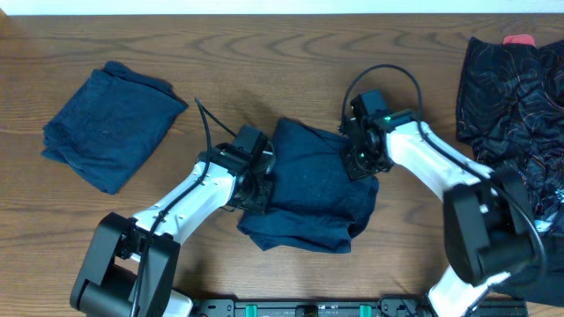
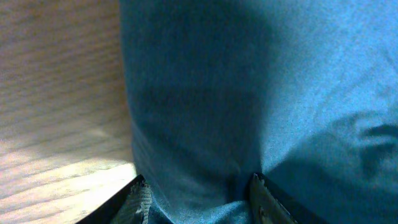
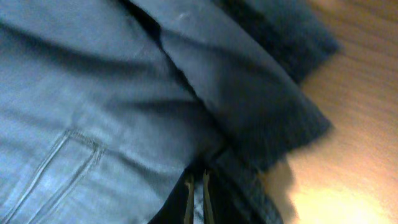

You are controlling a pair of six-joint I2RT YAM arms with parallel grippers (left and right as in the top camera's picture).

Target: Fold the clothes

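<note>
Navy garment (image 1: 313, 189) lies rumpled, left end effector (image 1: 262, 180) half open at one edge and right end effector (image 1: 359, 161) clamping the opposite edge.

Plain dark blue garment (image 1: 308, 189), its stitching the same blue, between the black left claw (image 1: 257, 187) and black right claw (image 1: 363, 163), both on white arms. Out past the left claw, a navy folded cloth (image 1: 110, 123). Past the right claw, a black garment (image 1: 511, 97) patterned with thin swirling lines, with a red tag (image 1: 520, 40). Brown wood-grain table (image 1: 264, 62).
</note>
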